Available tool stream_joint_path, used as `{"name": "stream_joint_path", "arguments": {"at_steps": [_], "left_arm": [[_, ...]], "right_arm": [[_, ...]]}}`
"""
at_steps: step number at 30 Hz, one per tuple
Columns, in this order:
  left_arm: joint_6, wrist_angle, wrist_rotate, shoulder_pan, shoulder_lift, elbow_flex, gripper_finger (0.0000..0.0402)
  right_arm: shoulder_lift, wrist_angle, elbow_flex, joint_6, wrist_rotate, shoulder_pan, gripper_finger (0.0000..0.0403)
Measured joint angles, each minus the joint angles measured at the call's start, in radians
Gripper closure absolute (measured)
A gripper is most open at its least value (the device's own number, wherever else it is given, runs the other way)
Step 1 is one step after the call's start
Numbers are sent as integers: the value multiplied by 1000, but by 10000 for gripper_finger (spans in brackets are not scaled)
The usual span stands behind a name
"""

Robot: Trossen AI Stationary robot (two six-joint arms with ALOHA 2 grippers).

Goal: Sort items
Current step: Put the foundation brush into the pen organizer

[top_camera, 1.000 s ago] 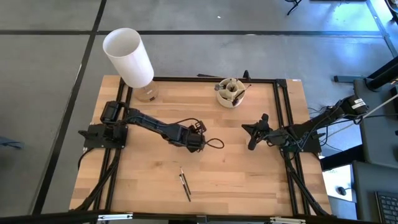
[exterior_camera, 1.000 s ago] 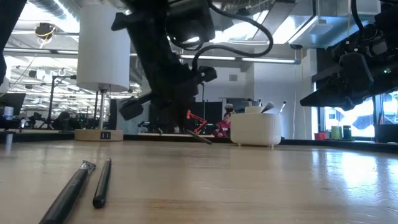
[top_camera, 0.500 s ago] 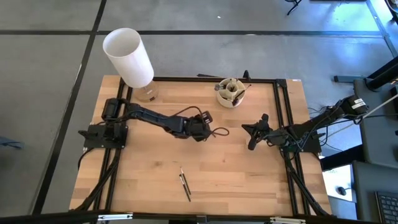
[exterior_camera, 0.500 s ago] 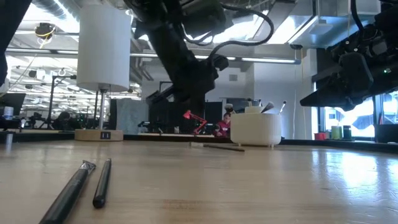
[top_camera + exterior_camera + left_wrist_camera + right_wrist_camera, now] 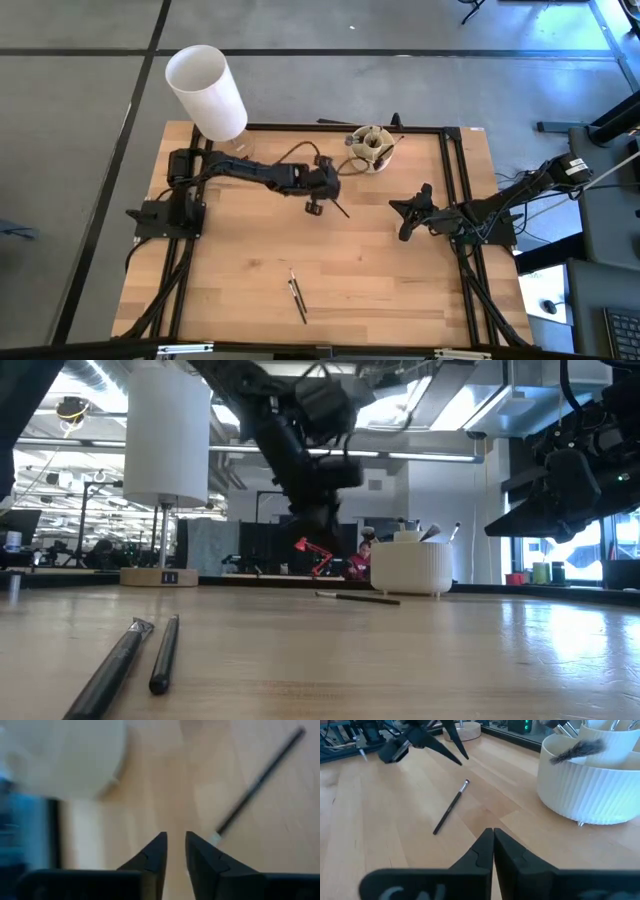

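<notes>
Several items are already standing in the round compartmented cup (image 5: 370,148), which is sitting near the far edge of the bench (image 5: 240,300), a little toward the right corner; the right wrist view is showing a dark bristle head and a few handles poking out over its ribbed wall. That part of the sorting is looking done.

Three items are lying loose. One thin black stick (image 5: 338,207) is lying flat on the bench between the middle and the cup, just beside the left tool (image 5: 314,207). That tool is hanging over the bench close to the stick with its fingers standing a narrow gap apart and nothing between them; the left wrist view is showing the stick lying off to one side of the tips, not in the gap. The other two items, a brush and a stick (image 5: 297,294), are lying side by side near the front edge, about mid-width, well apart from both arms.

The right tool (image 5: 404,232) is waiting above the right half of the bench, fingers pressed together and empty.

Judging by this, most of the job is finished, and three pieces are waiting to go to the cup, the nearest stick likely first
</notes>
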Motion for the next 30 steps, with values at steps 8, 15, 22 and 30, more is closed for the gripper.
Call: {"name": "stream_joint_path", "arguments": {"at_steps": [8, 15, 22, 30], "left_arm": [[9, -130, 238, 141, 0, 0, 267], [234, -133, 285, 161, 3, -10, 250], [367, -95, 264, 129, 4, -63, 260], [364, -30, 261, 137, 5, -85, 285]], "right_arm": [[0, -8, 0, 18, -5, 0, 389], [0, -8, 0, 18, -7, 0, 389], [0, -9, 0, 18, -7, 0, 389], [0, -9, 0, 18, -8, 0, 389]]}}
